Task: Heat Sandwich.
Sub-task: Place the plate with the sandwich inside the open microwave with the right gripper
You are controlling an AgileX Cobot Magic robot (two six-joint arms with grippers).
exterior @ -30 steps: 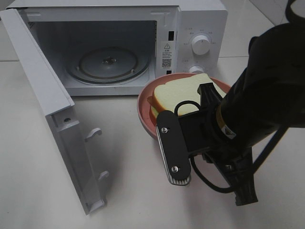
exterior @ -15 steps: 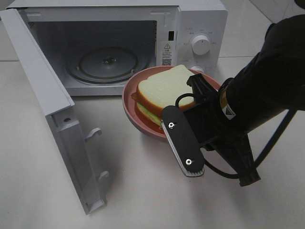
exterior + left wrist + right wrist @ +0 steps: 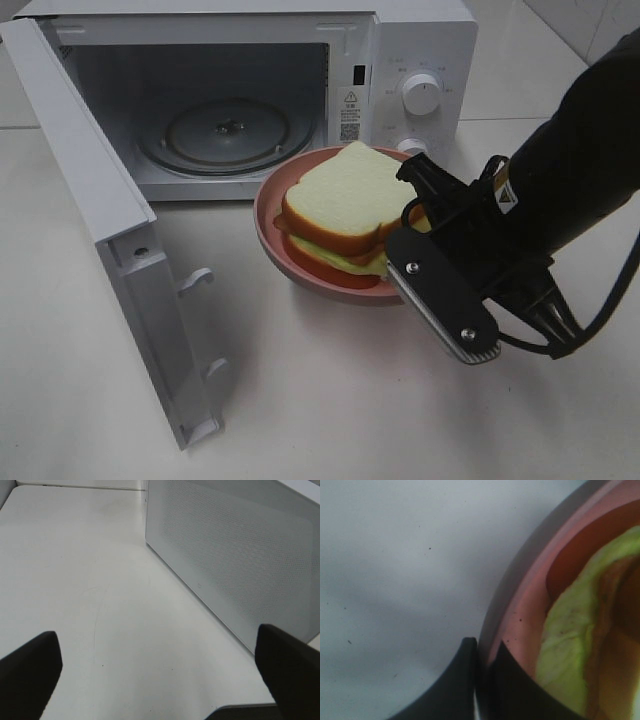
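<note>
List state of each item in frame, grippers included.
microwave door: open, swung wide
glass turntable: nothing on it
pink plate: rim clamped by right gripper, in front of the opening
sandwich: on pink plate, not yet inside
right gripper: shut on plate rim
left gripper: open, holding nothing

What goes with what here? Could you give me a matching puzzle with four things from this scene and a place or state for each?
1 sandwich
2 door
3 glass turntable
4 pink plate

A swung open
B rim pinched by black fingers
C lying on the pink plate
D bare, inside the microwave

Pairs: 1-C, 2-A, 3-D, 4-B
</note>
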